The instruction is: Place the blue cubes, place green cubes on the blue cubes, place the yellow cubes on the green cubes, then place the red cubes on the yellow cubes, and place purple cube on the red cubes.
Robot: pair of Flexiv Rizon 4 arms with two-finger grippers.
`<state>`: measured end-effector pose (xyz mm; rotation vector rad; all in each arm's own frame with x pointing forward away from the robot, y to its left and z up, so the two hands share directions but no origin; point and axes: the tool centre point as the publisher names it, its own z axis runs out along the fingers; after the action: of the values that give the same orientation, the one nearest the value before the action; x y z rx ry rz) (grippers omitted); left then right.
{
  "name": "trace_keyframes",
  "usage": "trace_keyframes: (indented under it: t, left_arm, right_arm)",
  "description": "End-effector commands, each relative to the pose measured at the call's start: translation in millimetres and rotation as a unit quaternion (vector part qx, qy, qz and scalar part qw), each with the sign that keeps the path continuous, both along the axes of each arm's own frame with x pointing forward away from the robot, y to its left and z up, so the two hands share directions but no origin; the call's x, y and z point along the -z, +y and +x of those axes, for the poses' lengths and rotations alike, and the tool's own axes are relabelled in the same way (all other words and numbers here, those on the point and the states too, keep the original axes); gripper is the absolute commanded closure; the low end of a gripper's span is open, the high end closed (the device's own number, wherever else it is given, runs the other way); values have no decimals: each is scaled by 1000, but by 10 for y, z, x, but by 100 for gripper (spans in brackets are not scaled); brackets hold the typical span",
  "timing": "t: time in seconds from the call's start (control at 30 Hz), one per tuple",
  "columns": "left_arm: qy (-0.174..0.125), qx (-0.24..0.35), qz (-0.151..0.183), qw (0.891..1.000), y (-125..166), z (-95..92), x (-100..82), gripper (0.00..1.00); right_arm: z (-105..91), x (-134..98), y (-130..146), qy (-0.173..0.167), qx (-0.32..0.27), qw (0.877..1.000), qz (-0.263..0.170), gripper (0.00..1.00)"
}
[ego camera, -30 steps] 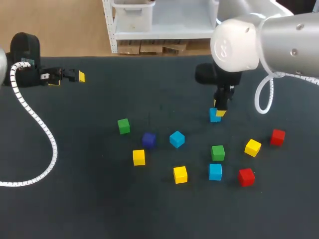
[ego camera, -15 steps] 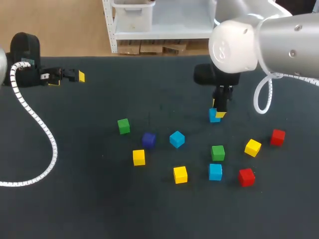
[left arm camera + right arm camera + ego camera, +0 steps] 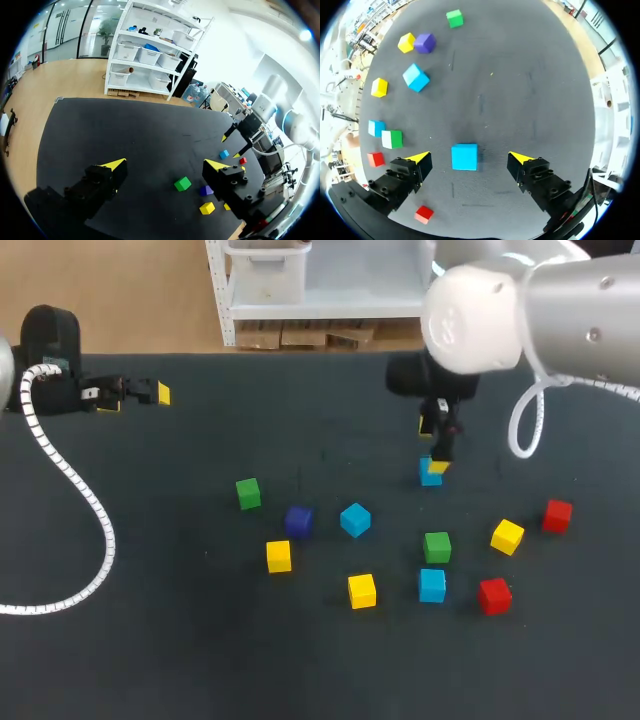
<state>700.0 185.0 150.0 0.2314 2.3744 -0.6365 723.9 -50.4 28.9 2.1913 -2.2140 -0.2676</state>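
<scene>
My right gripper (image 3: 432, 448) hangs open just above a blue cube (image 3: 431, 474) resting on the table right of centre. In the right wrist view this blue cube (image 3: 464, 156) lies between the spread fingers of the gripper (image 3: 470, 158), touching neither. Nearer the front lie a second blue cube (image 3: 354, 519), a third blue cube (image 3: 432, 585), two green cubes (image 3: 248, 492) (image 3: 437, 547), three yellow cubes (image 3: 279, 556) (image 3: 361, 590) (image 3: 507, 536), two red cubes (image 3: 494, 595) (image 3: 557, 515) and a purple cube (image 3: 298, 521). My left gripper (image 3: 130, 392) sits open and empty at the far left back.
The dark table (image 3: 180, 640) has bare room across its left half and front. A white coiled cable (image 3: 75, 490) from my left arm loops over the left side. In the left wrist view the open gripper (image 3: 166, 164) faces the green cube (image 3: 182, 183) and my right arm (image 3: 250, 125).
My right gripper has opened and let go of the blue cube, then lifted a little above it. The cube stays where it was set. The left arm has not moved.
</scene>
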Motion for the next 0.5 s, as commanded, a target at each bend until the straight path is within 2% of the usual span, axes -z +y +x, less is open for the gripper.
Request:
trace_keyframes:
  t: [0.03,0.27,0.5]
  left_arm:
    - [0,0,0,1000,0,0,0,0]
    - [0,0,0,1000,0,0,0,0]
    - [0,0,0,1000,0,0,0,0]
  right_arm:
    - [-126,-236,-27,-13,-2,1000,12,0]
    - [-392,-504,97,-25,-39,999,23,0]
    - [-663,-678,195,-29,-76,996,36,0]
